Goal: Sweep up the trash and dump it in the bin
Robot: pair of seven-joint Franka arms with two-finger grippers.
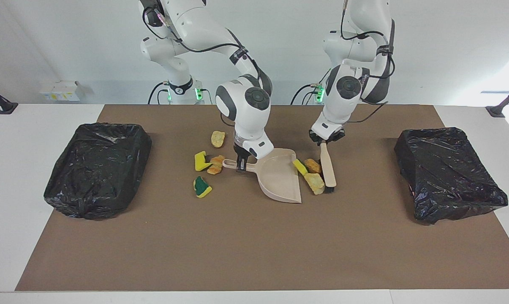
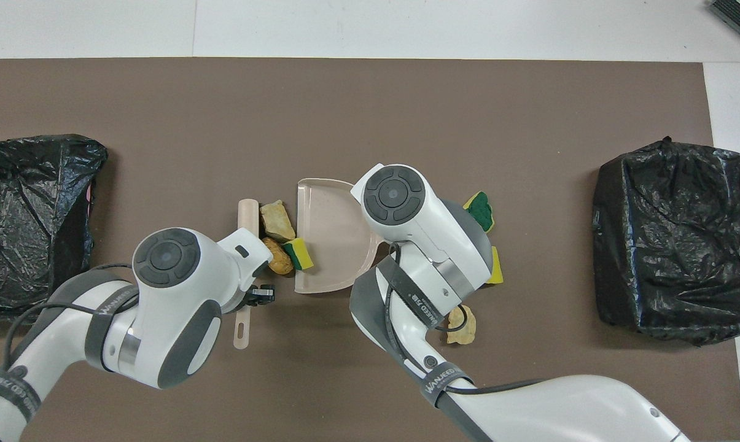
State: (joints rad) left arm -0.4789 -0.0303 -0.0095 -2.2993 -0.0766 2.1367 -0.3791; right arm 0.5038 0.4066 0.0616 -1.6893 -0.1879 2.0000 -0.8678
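My right gripper [image 1: 240,165] is shut on the handle of the beige dustpan [image 1: 279,177], which rests on the mat; the wrist hides the grip from overhead. My left gripper [image 1: 324,142] is shut on the beige brush [image 1: 328,168], bristles down. Three pieces of trash, a yellow sponge [image 1: 299,166], an orange lump [image 1: 312,165] and a beige lump [image 1: 315,184], lie squeezed between the brush [image 2: 245,215] and the mouth of the dustpan [image 2: 330,233]. Several more scraps lie beside the pan's handle toward the right arm's end: tan lump [image 1: 217,138], yellow sponge [image 1: 201,160], orange lump [image 1: 215,165], green-yellow sponge [image 1: 202,186].
Two bins lined with black bags stand on the brown mat [image 1: 254,245], one [image 1: 98,169] at the right arm's end, one [image 1: 448,173] at the left arm's end. White table border surrounds the mat.
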